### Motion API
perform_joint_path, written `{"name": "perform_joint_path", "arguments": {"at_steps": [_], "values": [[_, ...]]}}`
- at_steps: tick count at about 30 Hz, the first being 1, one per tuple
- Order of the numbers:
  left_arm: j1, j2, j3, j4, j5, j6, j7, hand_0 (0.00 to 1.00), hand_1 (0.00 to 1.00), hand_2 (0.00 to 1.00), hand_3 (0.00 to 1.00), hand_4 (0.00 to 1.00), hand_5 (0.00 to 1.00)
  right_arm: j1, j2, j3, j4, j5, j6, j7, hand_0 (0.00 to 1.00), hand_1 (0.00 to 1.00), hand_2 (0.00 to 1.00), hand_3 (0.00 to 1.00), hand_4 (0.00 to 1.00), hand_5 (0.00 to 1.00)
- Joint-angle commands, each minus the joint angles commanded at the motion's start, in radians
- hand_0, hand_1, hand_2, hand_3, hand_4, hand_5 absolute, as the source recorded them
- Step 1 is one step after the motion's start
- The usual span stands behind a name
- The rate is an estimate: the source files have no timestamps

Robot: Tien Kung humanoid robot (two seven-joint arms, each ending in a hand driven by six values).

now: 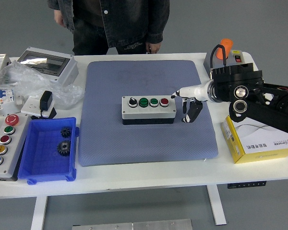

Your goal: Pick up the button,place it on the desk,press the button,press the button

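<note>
The grey button box [149, 112] lies flat in the middle of the blue mat [144, 143]. Its top carries a black knob, two green buttons and a red button [164, 101] at the right end. My right hand [181, 106] hovers just off the box's right end, open and holding nothing. Its white fingers [178, 94] stretch left toward the red button with the tip just short of it. The dark thumb [189, 114] hangs down beside the box's end wall. My left hand is out of view.
A person [115, 24] stands at the far side. At the left are a blue bin [24, 160] with two gears, a five-button station [2, 143], a plug, plastic bags and a grey enclosure [45, 64]. A yellow carton [259, 141] and an orange-capped switch [225, 48] stand at the right.
</note>
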Motion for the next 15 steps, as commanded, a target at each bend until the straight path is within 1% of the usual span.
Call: {"name": "perform_joint_path", "arguments": {"at_steps": [5,6,15], "values": [[0.001,-0.003,-0.006,0.000,0.003,0.001,0.010,0.616,0.537,0.503,0.571,0.392,0.002,0.009,0.028,-0.001,-0.022,0.004,0.006,0.000,0.533,0.505,0.297,0.998,0.193,0.002],[0.001,-0.003,-0.007,0.000,0.003,0.001,0.010,0.616,0.536,0.497,0.568,0.394,0.002,0.010,0.032,-0.002,-0.030,0.003,0.005,0.000,0.519,0.505,0.295,0.998,0.186,0.002],[0.001,-0.005,-0.008,0.000,0.001,0.004,0.010,0.615,0.534,0.494,0.565,0.388,0.002,0.006,0.048,-0.025,-0.063,0.016,-0.002,0.000,0.508,0.502,0.293,0.998,0.185,0.002]]}}
